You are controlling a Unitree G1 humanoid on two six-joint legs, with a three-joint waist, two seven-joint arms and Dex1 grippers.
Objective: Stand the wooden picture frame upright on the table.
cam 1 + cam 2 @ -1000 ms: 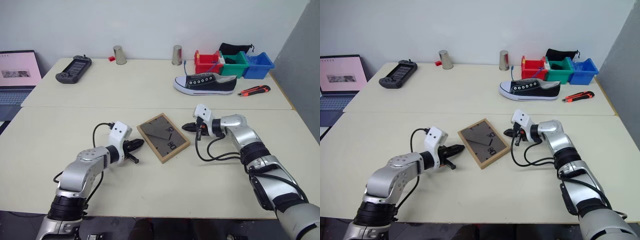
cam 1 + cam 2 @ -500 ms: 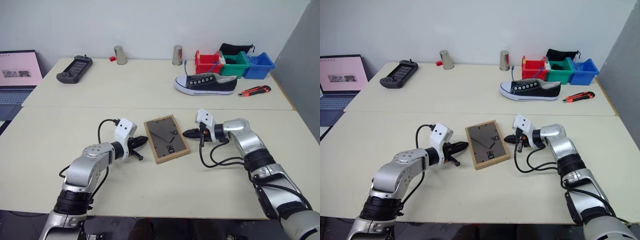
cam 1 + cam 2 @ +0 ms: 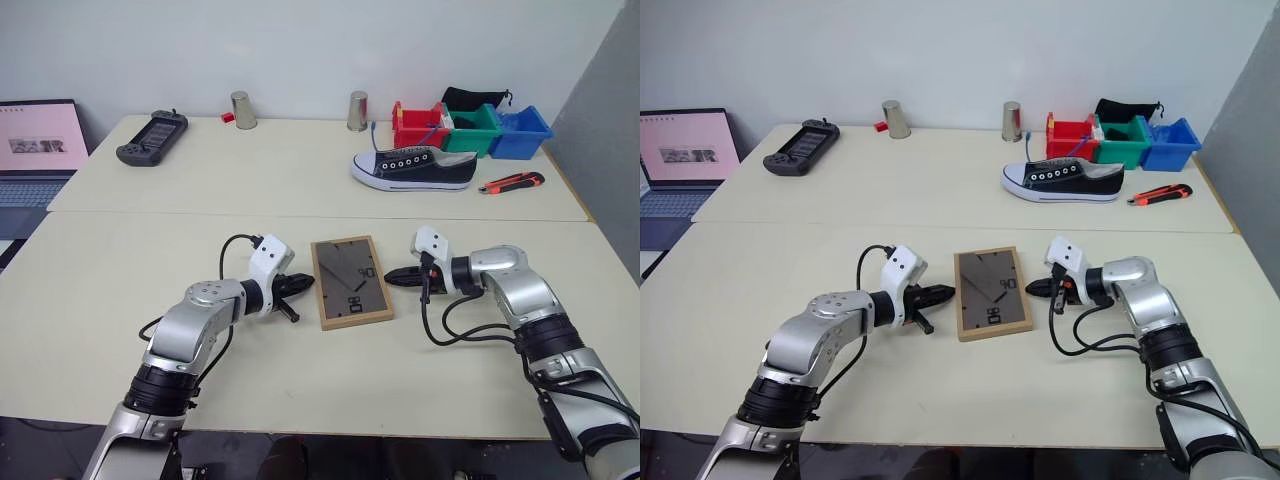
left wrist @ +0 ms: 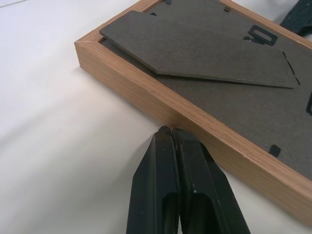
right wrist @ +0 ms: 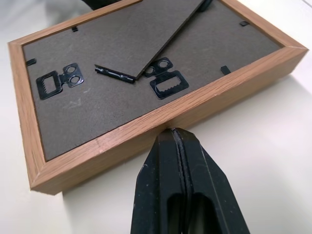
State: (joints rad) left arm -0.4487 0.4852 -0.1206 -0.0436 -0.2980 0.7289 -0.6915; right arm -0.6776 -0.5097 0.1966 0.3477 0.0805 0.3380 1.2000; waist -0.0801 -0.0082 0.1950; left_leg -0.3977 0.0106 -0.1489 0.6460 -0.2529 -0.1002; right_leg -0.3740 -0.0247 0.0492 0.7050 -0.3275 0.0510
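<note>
The wooden picture frame (image 3: 350, 282) lies flat and face down on the table (image 3: 120, 280), its dark grey backing and folded stand (image 4: 195, 46) up, long sides running away from me. My left gripper (image 3: 305, 283) is shut, and its tips (image 4: 168, 131) press against the frame's left wooden side. From the other side my right gripper (image 3: 392, 275), also shut, sets its tips (image 5: 175, 132) against the right wooden side. Hanger clips (image 5: 165, 83) show on the backing. Neither gripper holds anything. The painted face is hidden.
On the far tabletop lie a black sneaker (image 3: 412, 167), red, green and blue bins (image 3: 470, 128), a box cutter (image 3: 510, 181), two metal cups (image 3: 240, 109), and a game controller (image 3: 150, 137). A laptop (image 3: 35, 140) stands at the far left. A seam (image 3: 200, 214) crosses the table.
The frame has turned from lying diagonally to lying square with the table and slid slightly right. My left gripper followed it rightward; my right gripper drew back to the right. Both stayed shut.
</note>
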